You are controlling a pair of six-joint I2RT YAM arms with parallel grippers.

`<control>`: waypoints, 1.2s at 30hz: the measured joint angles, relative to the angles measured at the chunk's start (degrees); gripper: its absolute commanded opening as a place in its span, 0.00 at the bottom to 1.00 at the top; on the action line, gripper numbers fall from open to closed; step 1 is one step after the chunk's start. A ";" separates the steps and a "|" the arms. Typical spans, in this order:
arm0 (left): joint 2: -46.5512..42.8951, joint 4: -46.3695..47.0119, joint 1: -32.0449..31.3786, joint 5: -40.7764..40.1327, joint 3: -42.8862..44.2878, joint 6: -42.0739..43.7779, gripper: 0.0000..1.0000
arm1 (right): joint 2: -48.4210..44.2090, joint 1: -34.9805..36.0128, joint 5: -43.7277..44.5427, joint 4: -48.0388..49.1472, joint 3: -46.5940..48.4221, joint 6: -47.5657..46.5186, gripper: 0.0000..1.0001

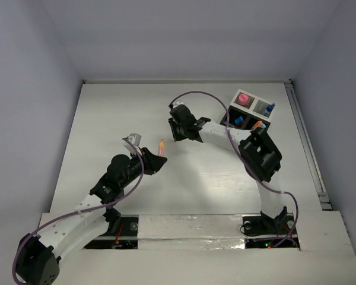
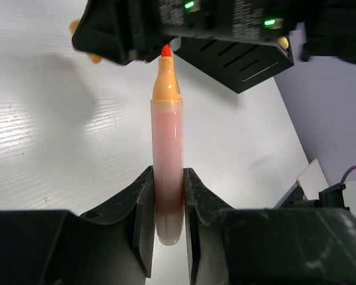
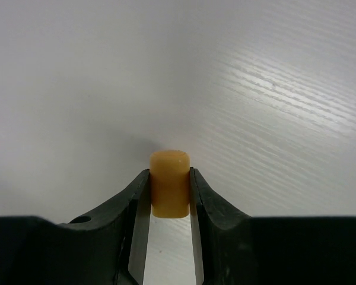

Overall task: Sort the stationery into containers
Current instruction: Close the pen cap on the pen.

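My left gripper [image 2: 168, 178] is shut on a clear, orange-tipped pen-like stick [image 2: 167, 160], which stands tip up and uncapped between the jaws. From above, the stick [image 1: 161, 146] rises from the left gripper [image 1: 156, 159] at mid-table. Just beyond it, my right gripper [image 1: 179, 132] hangs over the table, seen as a black body [image 2: 184, 24] above the pen tip. That right gripper [image 3: 169, 178] is shut on a short yellow-orange cap-like cylinder [image 3: 169, 181]. The black container [image 1: 253, 118] with a white rim stands at the far right, holding a pink round piece [image 1: 243, 99] and blue pieces [image 1: 238, 120].
The right arm's elbow [image 1: 261, 154] rises beside the container's near side. An orange piece [image 1: 258, 124] pokes from the box by that elbow. White walls close in the table at the back and on both sides.
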 measured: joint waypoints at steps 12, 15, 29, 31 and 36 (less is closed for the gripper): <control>10.21 10.34 -0.76 -0.11 -1.62 -0.04 0.00 | -18.95 -0.02 -0.98 11.30 -8.07 6.03 0.00; 13.57 12.61 -0.76 -0.24 -1.64 0.72 0.00 | -20.57 -0.02 -3.67 14.21 -9.60 8.24 0.00; 21.20 19.54 -0.76 -0.50 0.63 2.91 0.00 | -21.03 0.42 -8.11 19.67 -15.67 13.46 0.00; 21.92 20.39 -0.76 -0.46 1.14 2.89 0.00 | -21.22 0.81 -8.15 20.79 -16.46 13.97 0.00; 23.43 21.40 -0.76 -0.02 1.92 2.89 0.00 | -21.46 1.64 -8.11 22.58 -17.88 14.60 0.00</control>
